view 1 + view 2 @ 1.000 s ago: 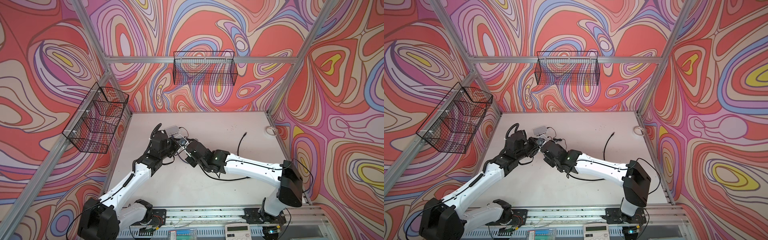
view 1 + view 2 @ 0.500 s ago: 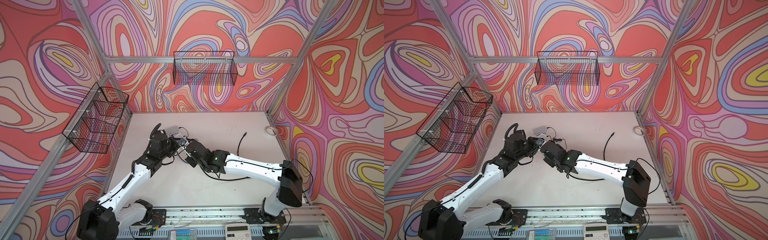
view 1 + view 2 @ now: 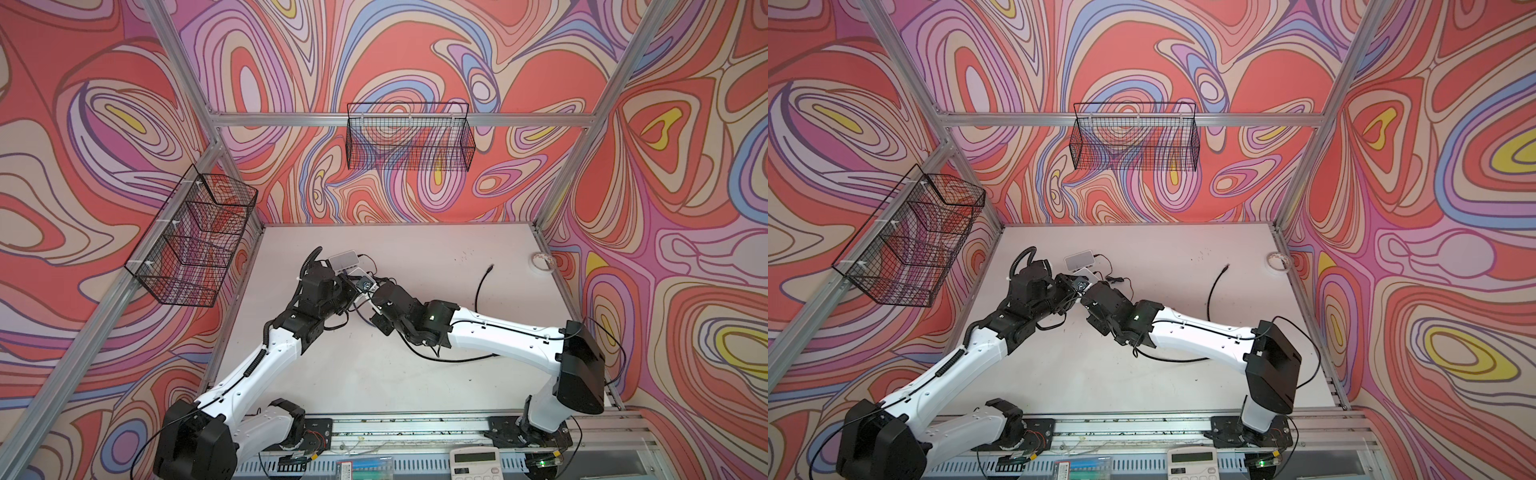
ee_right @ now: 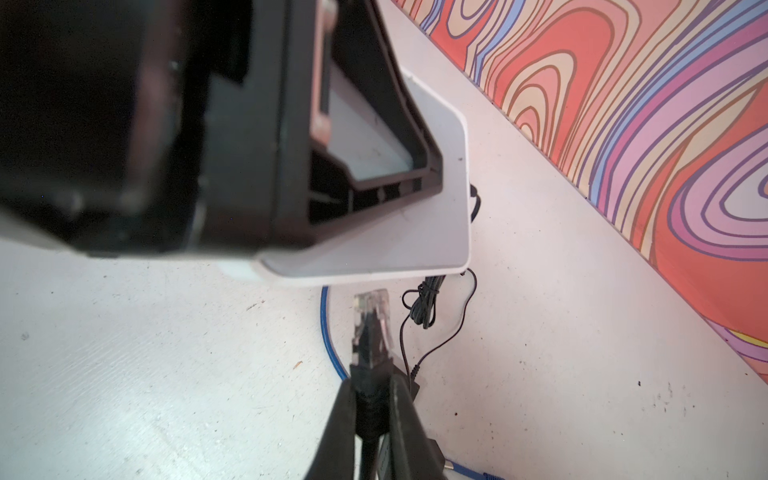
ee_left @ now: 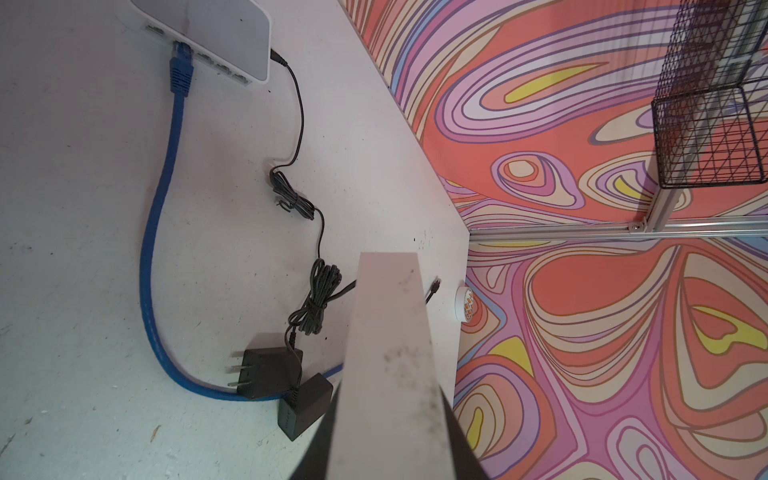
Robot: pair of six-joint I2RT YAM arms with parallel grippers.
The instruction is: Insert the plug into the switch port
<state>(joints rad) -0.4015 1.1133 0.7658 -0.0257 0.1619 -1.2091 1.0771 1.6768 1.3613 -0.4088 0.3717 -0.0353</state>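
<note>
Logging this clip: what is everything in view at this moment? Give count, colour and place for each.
table switch: 1, white, on the table left of centre toward the back
held switch: 1, white, lifted in the left gripper
blue cable: 1, blue, on the table, plugged into the table switch
black cable: 1, black, across the table's right side
clear plug: 1, transparent, on the black cable's gripped end, just short of the held switch
power adapters: 2, black, on the table with thin bundled cords
tape roll: 1, white, back right table edge
wire baskets: 2, black, back wall and left wall
calculator: 1, white, front rail
table: 1, white
left gripper: black, shut on the held switch
right gripper: black, shut just behind the clear plug
</note>
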